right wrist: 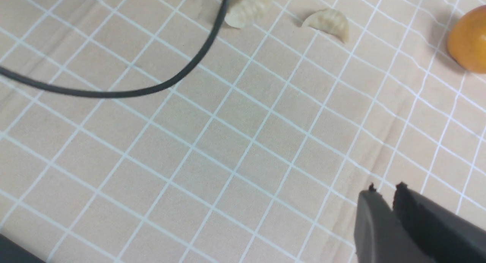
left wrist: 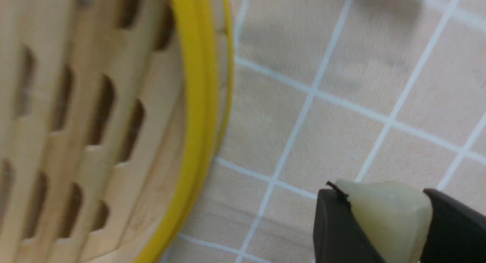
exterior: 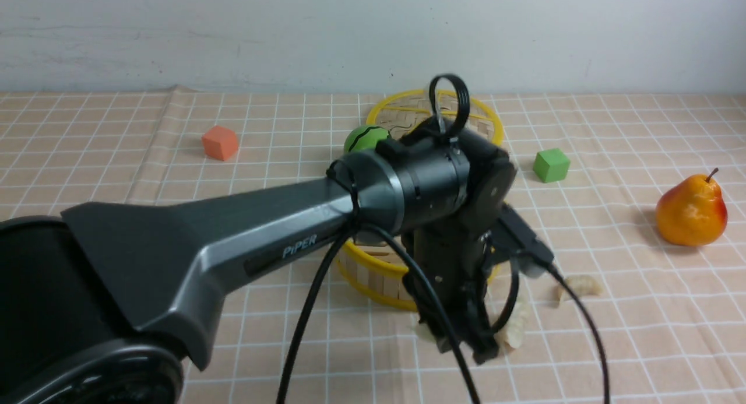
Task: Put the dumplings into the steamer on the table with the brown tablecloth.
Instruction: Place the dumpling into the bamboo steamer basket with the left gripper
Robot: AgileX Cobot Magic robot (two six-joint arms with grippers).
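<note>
Peach-brown tablecloth [exterior: 105,130] with a thin white grid covers the whole worktop [exterior: 641,345]. The dark grey left arm [exterior: 233,241] reaches across the front view. It points the left gripper [left wrist: 381,196] down at the cloth, just beside the steamer [exterior: 373,284], a round bamboo basket with yellow rim bands. Its black fingers [left wrist: 334,225] grip a pale dumpling [left wrist: 387,217], whose tip pokes out between them. This dumpling is outside the basket, near the yellow rim; whether it touches the cloth cannot be told.

Two more lie on the cloth to the right of the steamer. The nearer cream dumpling [exterior: 516,328] is just beside the left gripper, and the farther cream dumpling [exterior: 580,285] is a little further right.

The right gripper [right wrist: 383,189] hovers over bare cloth, its fingers nearly together with nothing between them.

Behind the arm sit a woven lid [exterior: 402,113] with a yellow edge and a green ball [exterior: 362,140]. An orange cube [exterior: 220,143] sits far left, a green cube [exterior: 551,165] to the right, and an orange-yellow pear [exterior: 692,208] far right.
</note>
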